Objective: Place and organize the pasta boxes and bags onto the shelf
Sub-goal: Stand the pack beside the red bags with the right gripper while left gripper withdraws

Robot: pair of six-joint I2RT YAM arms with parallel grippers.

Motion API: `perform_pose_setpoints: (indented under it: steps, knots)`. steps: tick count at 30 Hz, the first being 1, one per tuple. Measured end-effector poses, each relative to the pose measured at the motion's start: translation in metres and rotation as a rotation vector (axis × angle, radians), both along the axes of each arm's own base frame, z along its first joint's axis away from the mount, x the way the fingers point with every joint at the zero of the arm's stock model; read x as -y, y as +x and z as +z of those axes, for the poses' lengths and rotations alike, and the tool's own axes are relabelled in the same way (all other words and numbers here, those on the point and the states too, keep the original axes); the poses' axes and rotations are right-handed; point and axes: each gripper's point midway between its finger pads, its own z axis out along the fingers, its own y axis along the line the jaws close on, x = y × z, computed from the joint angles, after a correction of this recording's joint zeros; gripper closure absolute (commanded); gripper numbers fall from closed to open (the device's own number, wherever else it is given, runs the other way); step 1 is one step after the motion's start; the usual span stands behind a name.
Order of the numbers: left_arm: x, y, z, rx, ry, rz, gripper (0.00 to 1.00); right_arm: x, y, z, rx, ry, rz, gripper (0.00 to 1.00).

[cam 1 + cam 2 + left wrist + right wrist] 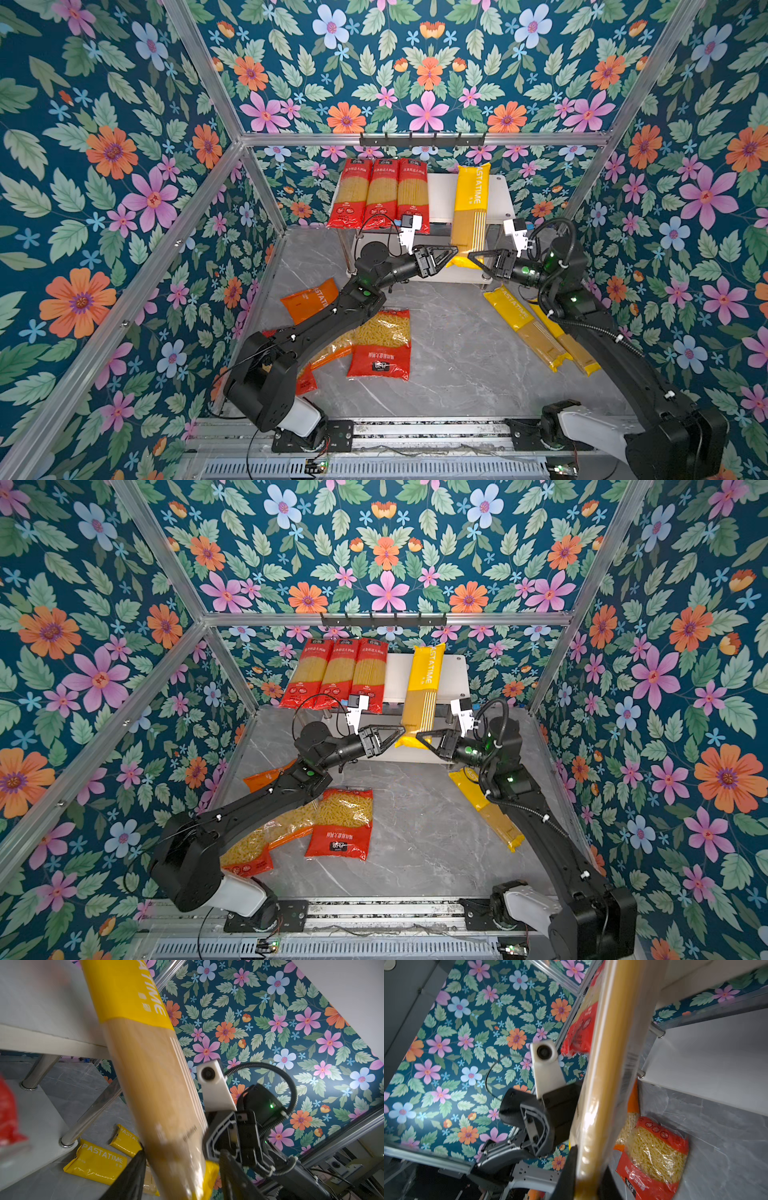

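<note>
The right claw (472, 255) pinches a yellow spaghetti pack (469, 199) that leans on the shelf (441, 195). The left claw (452, 252) stands open around it.

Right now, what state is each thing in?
Shelf: upright.
Yellow pack: slanting off the shelf's top board.
Left gripper: open, straddling that pack's near end.
Right gripper: shut on that end.
Red packs: three lying on the top board, overhanging.
Spare yellow packs: two lying on the table.
Pasta bags: three lying on the table.
</note>
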Motion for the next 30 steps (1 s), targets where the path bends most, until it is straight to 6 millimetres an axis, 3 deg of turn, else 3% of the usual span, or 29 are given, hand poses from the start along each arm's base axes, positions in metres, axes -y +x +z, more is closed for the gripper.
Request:
perform_pose_setpoints:
  steps: [4,11,15,23,30]
  knots:
    - [-0.012,-0.01,-0.017,-0.002,0.027,0.035,0.4,0.004,0.031,0.008,-0.092,-0.028,-0.042,1.0]
    - [-0.024,-0.027,-0.089,-0.037,0.198,0.11,0.4,-0.005,0.05,0.009,-0.202,-0.089,-0.026,1.0]
    - [-0.028,-0.031,-0.128,-0.076,0.3,0.133,0.4,-0.019,0.061,0.006,-0.23,-0.104,0.011,1.0]
    - [-0.023,-0.028,-0.13,-0.042,0.333,0.143,0.4,-0.049,0.071,0.005,-0.259,-0.097,0.12,1.0]
    - [-0.011,-0.031,-0.135,-0.037,0.353,0.117,0.4,-0.058,0.074,0.0,-0.288,-0.071,0.163,1.0]
